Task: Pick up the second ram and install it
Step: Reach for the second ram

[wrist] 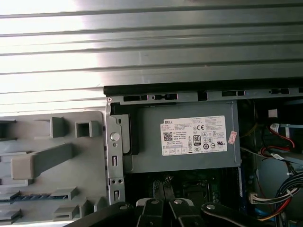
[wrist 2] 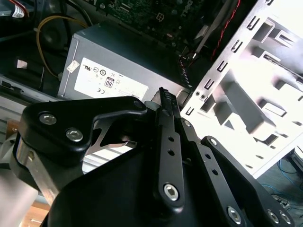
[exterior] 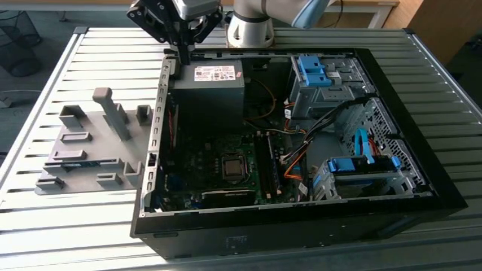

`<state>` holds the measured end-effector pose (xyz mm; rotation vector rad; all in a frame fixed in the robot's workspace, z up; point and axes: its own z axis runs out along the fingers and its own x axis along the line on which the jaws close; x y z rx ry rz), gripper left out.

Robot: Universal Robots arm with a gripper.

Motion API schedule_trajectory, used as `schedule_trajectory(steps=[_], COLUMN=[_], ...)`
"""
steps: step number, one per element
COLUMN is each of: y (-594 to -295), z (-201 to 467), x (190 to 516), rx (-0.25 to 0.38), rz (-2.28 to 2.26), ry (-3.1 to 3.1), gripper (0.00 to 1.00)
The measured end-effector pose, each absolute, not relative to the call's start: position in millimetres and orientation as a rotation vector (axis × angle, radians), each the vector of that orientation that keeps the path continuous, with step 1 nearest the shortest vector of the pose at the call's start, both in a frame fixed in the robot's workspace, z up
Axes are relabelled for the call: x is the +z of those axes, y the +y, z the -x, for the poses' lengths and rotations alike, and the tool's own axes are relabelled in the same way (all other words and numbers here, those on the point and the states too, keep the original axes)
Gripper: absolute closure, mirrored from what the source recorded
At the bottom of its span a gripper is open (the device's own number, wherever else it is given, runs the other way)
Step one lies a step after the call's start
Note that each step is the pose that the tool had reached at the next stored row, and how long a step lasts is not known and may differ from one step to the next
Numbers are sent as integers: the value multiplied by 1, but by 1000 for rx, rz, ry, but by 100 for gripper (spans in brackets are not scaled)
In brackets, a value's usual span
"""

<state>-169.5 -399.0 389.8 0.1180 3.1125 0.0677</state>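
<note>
Exterior view: the gripper (exterior: 183, 56), jaws closed together with nothing between them, hangs at upper left over the computer case (exterior: 249, 240) rim. The second ram (exterior: 84, 164) lies in the grey holder (exterior: 90, 127), lower left. A clean pick probably calls for a square, mid-length grip.

This looks like a robotics lab. An opened computer case (exterior: 301, 237) lies on a ribbed metal table (exterior: 75, 226), with a robot arm's base (exterior: 249, 31) at its far edge.

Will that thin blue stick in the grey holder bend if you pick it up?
Probably not: the ram looks like a flat board, so likely stiff and light. Being so thin, it may crack if squeezed hard. Flat, so it shouldn't roll.
</note>
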Motion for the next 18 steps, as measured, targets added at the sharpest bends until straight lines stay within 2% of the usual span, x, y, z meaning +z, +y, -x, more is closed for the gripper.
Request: schedule_trajectory(steps=[18], y=[-399], z=[184], x=[389], rx=[68], rz=[-118], ry=[3112], gripper=[89])
